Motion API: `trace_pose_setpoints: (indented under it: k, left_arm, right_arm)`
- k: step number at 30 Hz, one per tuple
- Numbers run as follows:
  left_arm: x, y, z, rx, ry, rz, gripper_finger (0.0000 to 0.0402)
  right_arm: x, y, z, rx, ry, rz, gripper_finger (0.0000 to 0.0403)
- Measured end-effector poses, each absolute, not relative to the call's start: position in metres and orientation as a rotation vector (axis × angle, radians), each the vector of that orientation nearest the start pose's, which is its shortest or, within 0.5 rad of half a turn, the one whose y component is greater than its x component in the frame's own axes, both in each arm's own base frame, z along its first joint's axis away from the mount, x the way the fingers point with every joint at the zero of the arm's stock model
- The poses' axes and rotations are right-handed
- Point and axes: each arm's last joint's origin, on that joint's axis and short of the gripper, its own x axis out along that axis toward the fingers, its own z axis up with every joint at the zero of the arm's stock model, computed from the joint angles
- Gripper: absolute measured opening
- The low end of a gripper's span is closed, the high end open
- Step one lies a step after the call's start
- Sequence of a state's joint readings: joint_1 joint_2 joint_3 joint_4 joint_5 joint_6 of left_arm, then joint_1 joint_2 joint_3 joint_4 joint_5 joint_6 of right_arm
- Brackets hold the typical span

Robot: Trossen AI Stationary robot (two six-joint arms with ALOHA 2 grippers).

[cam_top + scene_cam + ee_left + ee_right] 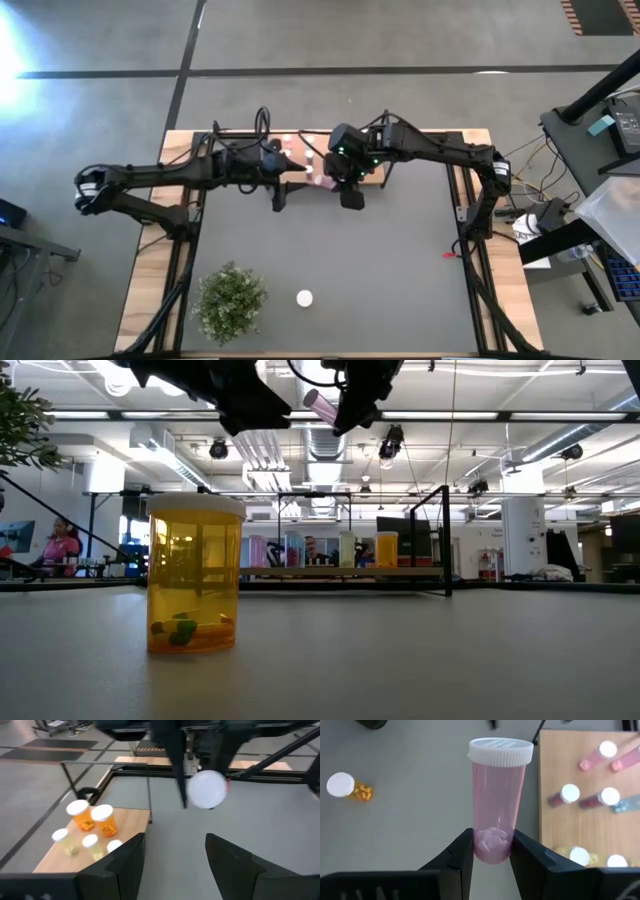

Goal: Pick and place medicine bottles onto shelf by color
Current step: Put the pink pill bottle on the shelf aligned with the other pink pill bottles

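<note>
R gripper (491,852) fingers pinch the base of a pink medicine bottle (499,795), white cap pointing away from the wrist, held in the air above the table. Just beside it: wooden shelf (555,780) w/ pink, purple & yellowish bottles standing on it. Farther off on the mat, an orange bottle (347,787) stands alone. L gripper (175,857) fingers spread, nothing between, near the shelf's pink & purple bottles.
</note>
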State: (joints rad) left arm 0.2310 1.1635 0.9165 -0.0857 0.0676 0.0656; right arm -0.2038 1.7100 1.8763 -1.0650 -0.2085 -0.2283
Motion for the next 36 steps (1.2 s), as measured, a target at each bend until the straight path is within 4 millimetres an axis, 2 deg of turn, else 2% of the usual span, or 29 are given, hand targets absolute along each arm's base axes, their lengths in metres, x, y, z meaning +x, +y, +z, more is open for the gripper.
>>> trace_pose_setpoints:
  k: [10,14,24,36]
  left_arm:
    - [0.260,0.058,0.319,0.038,0.321,0.103,0.0192]
    - [0.260,0.057,0.318,0.035,0.322,0.091,0.0192]
    - [0.260,0.058,0.318,0.033,0.319,0.078,0.0192]
    - [0.261,0.059,0.323,0.113,0.272,0.074,0.0192]
  right_arm:
    - [0.352,-0.067,0.383,-0.046,0.865,0.096,0.0104]
    - [0.354,-0.069,0.379,-0.085,0.888,0.042,0.0104]
    - [0.360,-0.066,0.383,-0.105,0.826,0.047,0.0103]
    - [0.364,-0.063,0.381,-0.102,0.817,0.050,0.0103]
